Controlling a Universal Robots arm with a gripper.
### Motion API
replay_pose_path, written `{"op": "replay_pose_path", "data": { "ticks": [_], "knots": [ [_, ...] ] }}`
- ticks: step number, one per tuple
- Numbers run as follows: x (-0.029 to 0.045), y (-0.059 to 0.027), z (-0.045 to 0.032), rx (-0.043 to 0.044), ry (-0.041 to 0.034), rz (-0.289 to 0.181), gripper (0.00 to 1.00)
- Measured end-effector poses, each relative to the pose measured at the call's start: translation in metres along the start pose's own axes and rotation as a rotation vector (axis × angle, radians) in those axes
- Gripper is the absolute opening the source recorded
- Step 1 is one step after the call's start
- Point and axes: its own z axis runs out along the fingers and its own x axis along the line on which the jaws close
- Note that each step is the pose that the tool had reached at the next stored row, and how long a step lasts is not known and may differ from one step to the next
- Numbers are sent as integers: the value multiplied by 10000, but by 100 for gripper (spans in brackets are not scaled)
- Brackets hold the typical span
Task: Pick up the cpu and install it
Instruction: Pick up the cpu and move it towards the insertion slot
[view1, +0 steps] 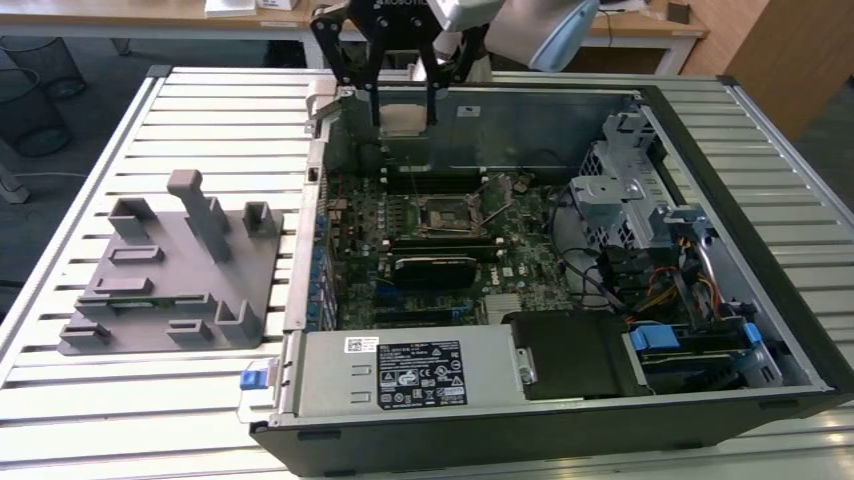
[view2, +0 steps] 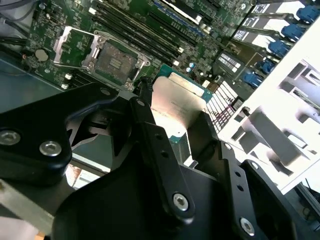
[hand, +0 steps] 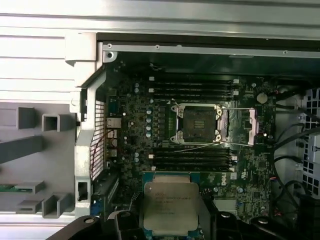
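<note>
the pincer (view1: 404, 125) is pinching the cpu (view1: 404, 113) by two opposite edges, one black finger on each side of the chip. in the exterior view it hangs high over the far part of the open computer case (view1: 561, 425), about level with the rim of the far wall and well clear of the motherboard (view1: 358, 215) beneath it.

in both wrist views the cpu (hand: 170, 207) (view2: 180, 102) shows its silvery metal lid and a strip of green edge, with the fingers (view2: 150, 125) tight against its sides. the cpu touches only the pincer.

the socket (view1: 447, 212) sits near the middle of the board, nearer to the camera than the held chip and apart from it. in the first wrist view the socket (hand: 197, 122) lies uncovered, with its dark centre showing inside the metal frame and thin wire levers swung out beside it. rows of long dark memory slots (hand: 192, 90) run on both sides of it.

a grey plastic fixture (view1: 174, 270) with upright blocks lies on the slatted counter (view1: 134, 410), just beside the case on the exterior view's left. a silver power supply (view1: 400, 370) fills the near part of the case, and metal drive cages with bundled cables (view1: 641, 210) stand at the exterior view's right.
</note>
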Motion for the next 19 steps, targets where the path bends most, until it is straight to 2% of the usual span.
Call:
{"op": "replay_pose_path", "data": {
  "ticks": [12, 19],
  "knots": [
    [-332, -2, 9, 0, 0, -3, 53],
    [-473, 0, 13, 0, 0, -6, 53]
  ]
}}
